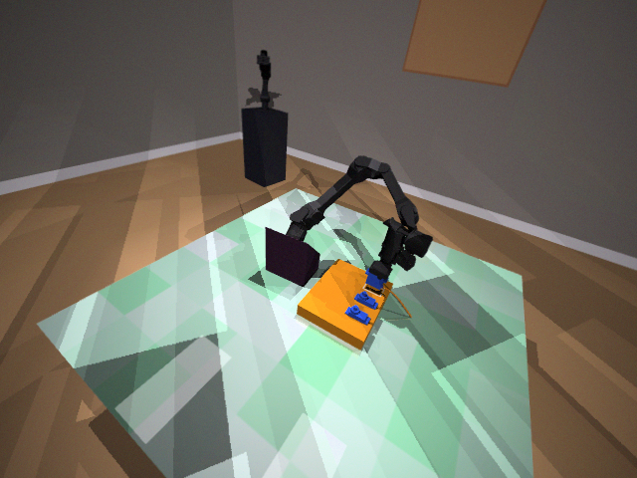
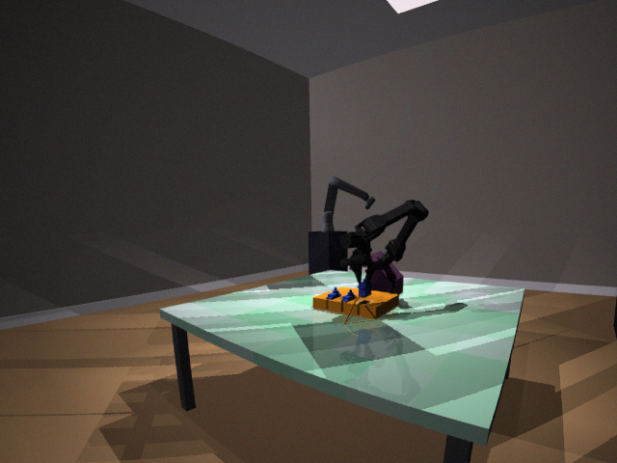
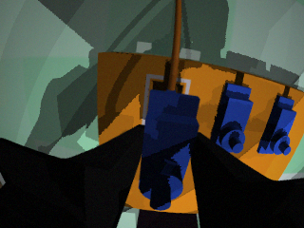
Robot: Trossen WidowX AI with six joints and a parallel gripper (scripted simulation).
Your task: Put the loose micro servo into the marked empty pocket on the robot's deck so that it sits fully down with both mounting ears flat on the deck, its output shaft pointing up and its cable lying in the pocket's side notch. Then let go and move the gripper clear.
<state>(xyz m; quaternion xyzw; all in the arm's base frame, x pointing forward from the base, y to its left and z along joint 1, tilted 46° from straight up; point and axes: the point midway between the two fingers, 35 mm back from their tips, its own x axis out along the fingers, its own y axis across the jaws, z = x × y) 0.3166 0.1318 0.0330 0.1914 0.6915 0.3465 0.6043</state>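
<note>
My gripper (image 1: pixel 379 272) (image 3: pixel 169 135) is shut on the loose blue micro servo (image 1: pixel 375 280) (image 2: pixel 364 288) (image 3: pixel 168 119). The servo is upright, its output shaft (image 3: pixel 161 197) toward the wrist camera. It is above the orange deck (image 1: pixel 328 298) (image 2: pixel 384 300) (image 3: pixel 119 71). In the wrist view it covers much of the white-outlined pocket (image 3: pixel 146 92); the pocket's cable-side end shows beyond it. Its height over the deck is hard to judge. The orange cable (image 1: pixel 402 304) (image 2: pixel 350 313) (image 3: pixel 177 43) runs over the notch side and hangs past the deck's edge.
Two seated blue servos (image 1: pixel 365 299) (image 1: pixel 357 314) (image 3: pixel 234 116) (image 3: pixel 277 123) stand in a row beside the pocket. A dark purple block (image 1: pixel 291 257) (image 2: pixel 390 274) stands by the arm's base. Another arm stands on a dark pedestal (image 1: pixel 265 146) (image 2: pixel 321 251) behind the table.
</note>
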